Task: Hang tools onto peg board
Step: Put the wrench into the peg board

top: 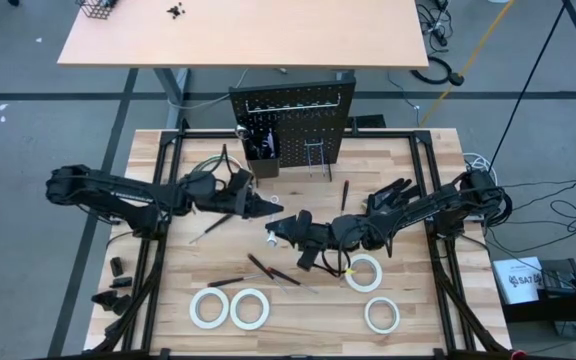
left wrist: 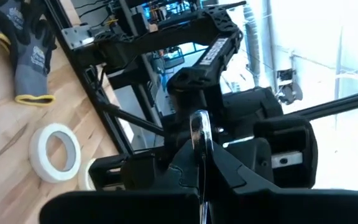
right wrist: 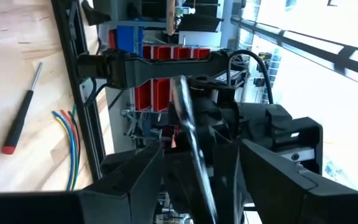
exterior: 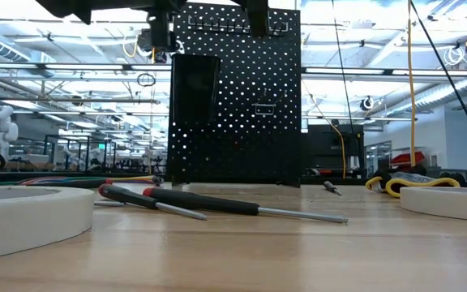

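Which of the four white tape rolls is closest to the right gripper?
The tape roll just below the right arm's wrist, right of centre. The side-by-side pair and the lone roll lie nearer the table's front edge.

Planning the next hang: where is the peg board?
In the high view, the peg board stands upright at the table's far edge, centred between both arms.

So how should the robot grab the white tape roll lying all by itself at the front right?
Pinch its ring wall. The tape roll lies flat on the table with its hole facing up and bare wood around it. It is probably best to come straight down from above, with one of the jaws inside the hole and the other outside.
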`<state>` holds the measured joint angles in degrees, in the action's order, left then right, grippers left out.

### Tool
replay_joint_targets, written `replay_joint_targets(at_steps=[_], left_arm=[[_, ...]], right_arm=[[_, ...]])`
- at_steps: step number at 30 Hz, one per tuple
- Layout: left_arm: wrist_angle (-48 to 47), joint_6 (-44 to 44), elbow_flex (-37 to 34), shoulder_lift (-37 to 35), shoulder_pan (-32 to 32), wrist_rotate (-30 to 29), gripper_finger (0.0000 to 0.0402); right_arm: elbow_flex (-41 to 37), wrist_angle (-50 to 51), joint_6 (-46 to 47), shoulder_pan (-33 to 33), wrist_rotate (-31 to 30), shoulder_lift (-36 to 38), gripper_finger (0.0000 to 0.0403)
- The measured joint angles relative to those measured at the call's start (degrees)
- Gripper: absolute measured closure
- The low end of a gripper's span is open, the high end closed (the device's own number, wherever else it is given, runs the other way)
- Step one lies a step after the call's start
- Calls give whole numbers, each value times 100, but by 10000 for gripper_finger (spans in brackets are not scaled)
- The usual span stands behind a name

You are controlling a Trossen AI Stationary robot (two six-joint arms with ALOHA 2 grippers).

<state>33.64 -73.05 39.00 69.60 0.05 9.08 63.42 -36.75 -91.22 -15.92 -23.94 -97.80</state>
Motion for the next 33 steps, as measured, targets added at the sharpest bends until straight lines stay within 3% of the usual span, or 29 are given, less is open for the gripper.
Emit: replay_joint_targets(at_steps=[5,17,26,33], left_arm=[[33,-24,0,79,2,59,399],[44,-791,0,73,-2,70,399],[-62,-1172,0,73,-9,-1,399],[-151,-1291,4,66,-9,-196,330]], right_arm=[[0,4,-115,0,0,0,215],[0,6,-913,-31,0,0,325],[0,2,-950,-31,-13,0,375],[-9,41,-953,-30,-171,-11,391]])
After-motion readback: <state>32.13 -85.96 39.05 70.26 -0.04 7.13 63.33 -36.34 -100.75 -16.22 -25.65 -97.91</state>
